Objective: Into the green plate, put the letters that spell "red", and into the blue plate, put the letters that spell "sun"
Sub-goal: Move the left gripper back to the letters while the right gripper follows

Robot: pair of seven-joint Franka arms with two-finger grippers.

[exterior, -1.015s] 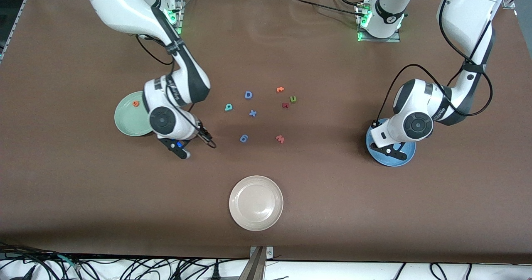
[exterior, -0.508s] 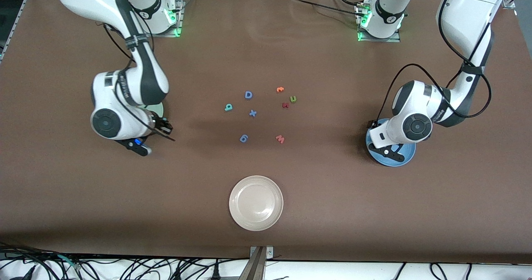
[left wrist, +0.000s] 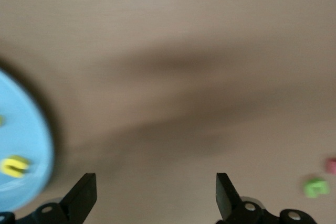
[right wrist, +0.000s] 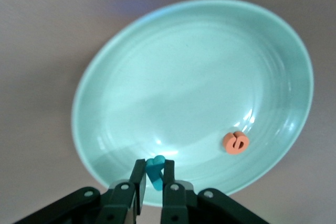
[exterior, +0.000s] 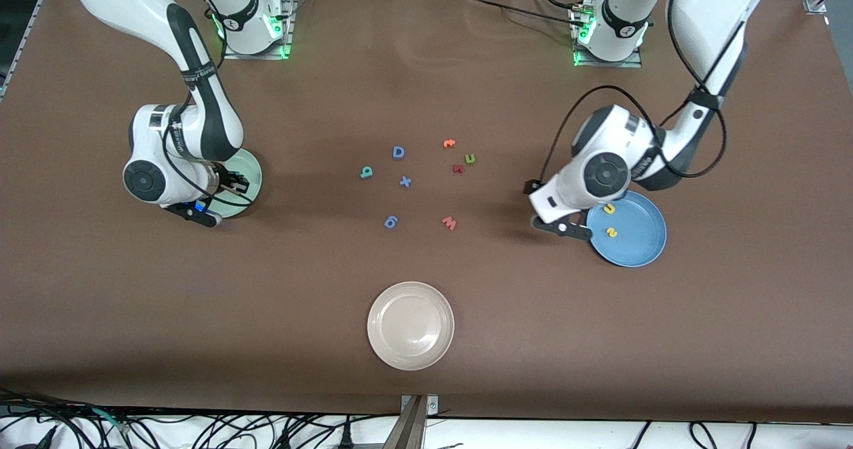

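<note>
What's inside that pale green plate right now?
In the green plate lies one orange "e". The right gripper hangs over the plate's rim, fingers shut on a small teal letter, not yet set down. From the front view the arm covers most of the plate.

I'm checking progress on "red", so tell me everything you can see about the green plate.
The green plate is round, pale mint, glossy like glazed ceramic, with faint rings inside and a raised rim. It sits flat on the brown table at the right arm's end, partly hidden in the front view by that arm. One orange "e" lies inside, near the rim. The right hand hangs over the plate's edge, shut on a small teal letter not yet dropped. Nothing else is seen touching the plate.
</note>
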